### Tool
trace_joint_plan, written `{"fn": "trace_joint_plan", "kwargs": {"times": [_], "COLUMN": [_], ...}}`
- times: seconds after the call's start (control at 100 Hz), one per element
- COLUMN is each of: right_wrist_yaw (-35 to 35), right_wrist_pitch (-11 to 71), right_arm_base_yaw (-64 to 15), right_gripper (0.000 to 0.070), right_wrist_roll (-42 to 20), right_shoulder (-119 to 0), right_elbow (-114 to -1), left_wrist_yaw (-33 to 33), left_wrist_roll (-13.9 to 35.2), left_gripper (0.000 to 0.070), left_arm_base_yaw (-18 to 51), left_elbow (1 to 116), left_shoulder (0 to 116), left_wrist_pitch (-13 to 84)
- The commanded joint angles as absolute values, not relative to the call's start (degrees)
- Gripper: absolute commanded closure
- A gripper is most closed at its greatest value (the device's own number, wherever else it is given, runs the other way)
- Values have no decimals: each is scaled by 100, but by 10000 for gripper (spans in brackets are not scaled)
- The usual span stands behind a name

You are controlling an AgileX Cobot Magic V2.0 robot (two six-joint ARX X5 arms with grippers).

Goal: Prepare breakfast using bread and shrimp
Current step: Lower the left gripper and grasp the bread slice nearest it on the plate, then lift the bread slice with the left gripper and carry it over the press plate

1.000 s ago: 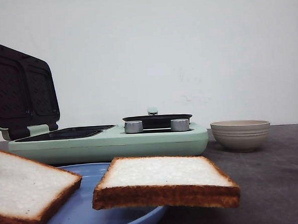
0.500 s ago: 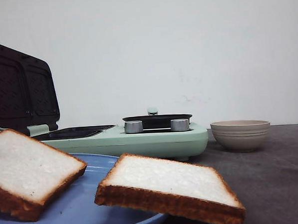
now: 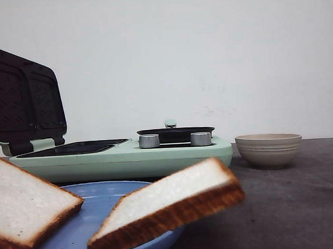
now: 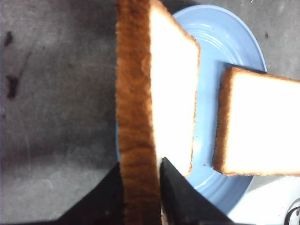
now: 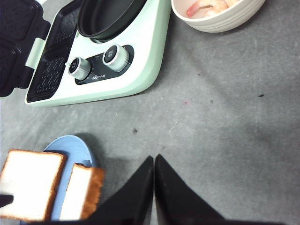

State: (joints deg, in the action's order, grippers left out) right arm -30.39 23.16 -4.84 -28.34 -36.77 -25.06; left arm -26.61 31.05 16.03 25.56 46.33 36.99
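A mint-green breakfast maker (image 3: 123,159) stands on a dark grey surface (image 3: 293,201) before a plain white wall (image 3: 207,55). Its hinged lid (image 3: 23,98) is raised at the left end, showing dark ribbed grill plates (image 5: 51,77). A shallow black pan (image 3: 175,134) sits on the right half, behind two silver knobs (image 3: 149,141). A beige ribbed bowl (image 3: 268,150) stands just beside the appliance on the right, and a blue plate (image 3: 99,217) lies in the foreground.
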Motion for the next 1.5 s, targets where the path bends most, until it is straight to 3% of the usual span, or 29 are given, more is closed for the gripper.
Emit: {"fn": "trace_joint_plan", "kwargs": {"times": [0.0,0.96,1.49], "right_wrist_yaw": [-3063,-3063,-3063], "right_wrist_pitch": [2279,2281,2287], "right_arm_base_yaw": [-486,-486,-486], "right_gripper": [700,700,700], "right_wrist_roll": [-2810,-2810,-2810], "right_shoulder": [-3697,-3697,-3697], "right_elbow": [-2593,-2593,-2593], "left_wrist_yaw": [-2512,-2377,-1925], "left_wrist_roll": [3094,2867,2115], "left_gripper": [697,696,696], "left_arm_base_yaw": [1621,1621,1621], "left_elbow": [2602,2615,3363], "left_shoulder": [4665,3767,3662], "left_wrist_pitch": [3741,2744,2043]}}
